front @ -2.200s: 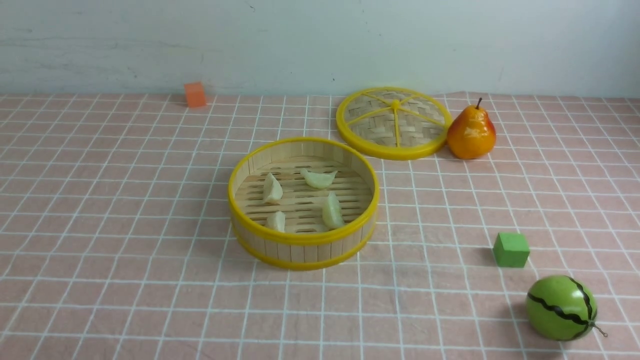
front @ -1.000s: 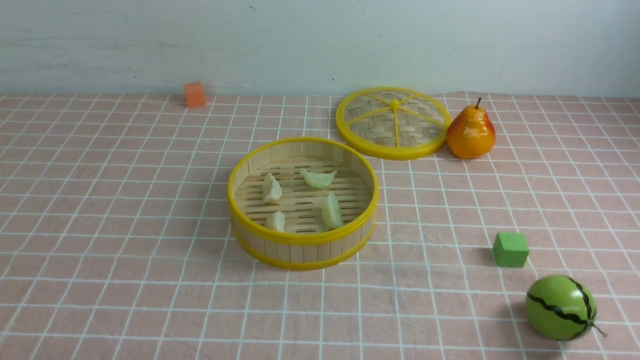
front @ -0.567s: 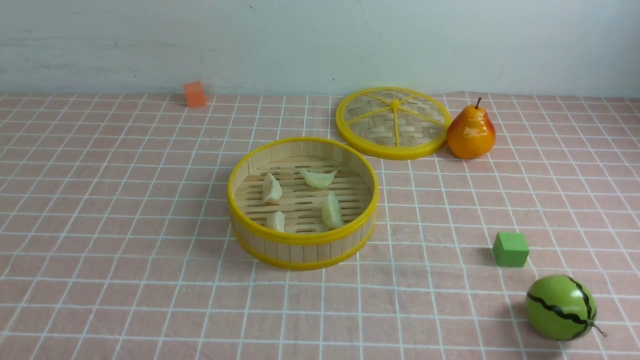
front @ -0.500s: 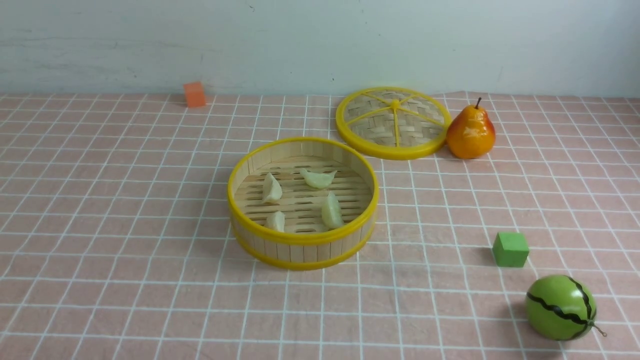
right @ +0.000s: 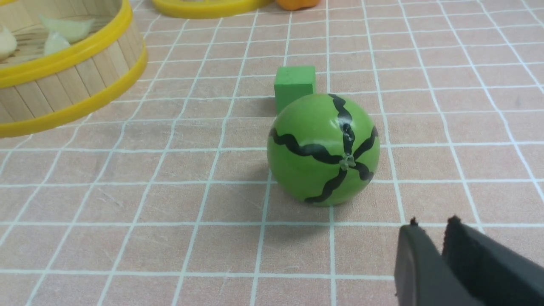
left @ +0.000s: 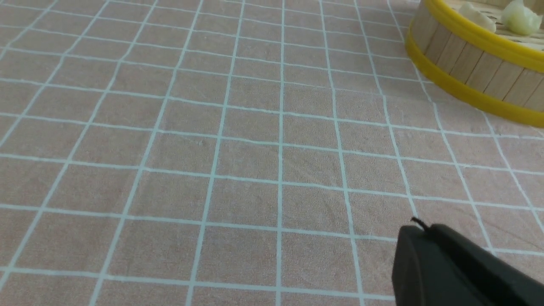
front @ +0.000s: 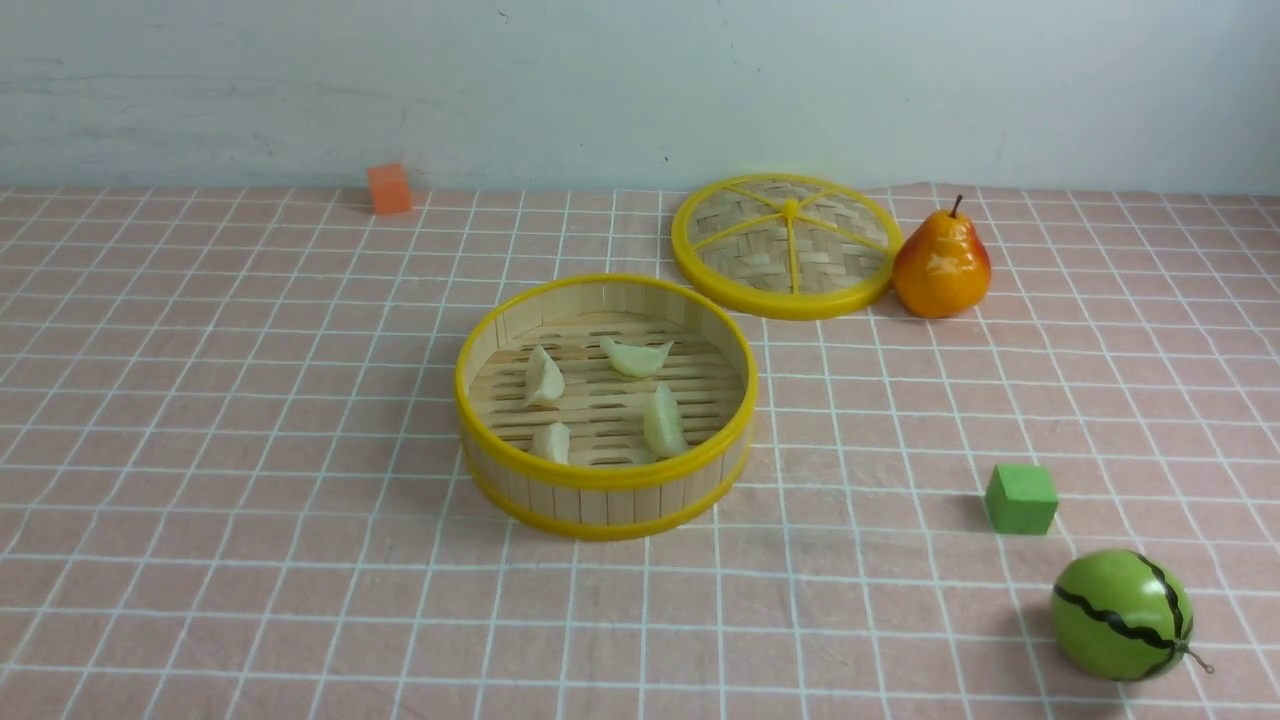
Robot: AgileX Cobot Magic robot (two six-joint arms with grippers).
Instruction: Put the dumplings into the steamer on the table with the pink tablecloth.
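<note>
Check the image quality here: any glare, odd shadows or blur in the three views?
Front view: even, soft light, sharp throughout; small highlights on the pear and the watermelon; the green cube casts a faint shadow to its left. Right wrist view: no glare streak on the watermelon; the steamer looks slightly soft. Left wrist view: no glare; the dark hand at the edge is blurred.

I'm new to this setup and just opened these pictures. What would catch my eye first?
First the steamer at the middle of the pink tablecloth, with four dumplings lying on its slatted floor. Behind it to the right lies its lid, with an orange pear beside it. Near the front right sit a green cube and a striped toy watermelon.
</note>
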